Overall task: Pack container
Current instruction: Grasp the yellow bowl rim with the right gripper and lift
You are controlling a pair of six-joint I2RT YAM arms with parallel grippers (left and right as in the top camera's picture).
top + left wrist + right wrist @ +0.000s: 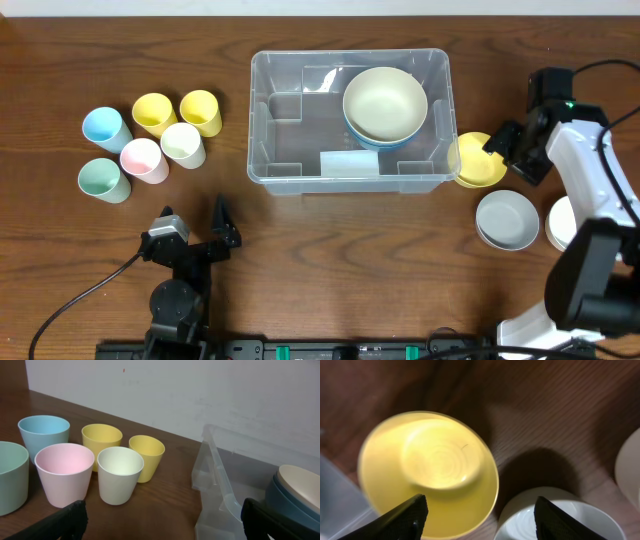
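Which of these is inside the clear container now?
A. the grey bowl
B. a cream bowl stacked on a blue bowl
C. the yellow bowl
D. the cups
B: the overhead view shows the cream bowl resting in a blue bowl inside the container.

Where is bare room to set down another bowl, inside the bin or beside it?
Bare: the left half of the container, between its left wall and stacked bowls; table between cups and container. Crowded: its right, loose bowls and right gripper.
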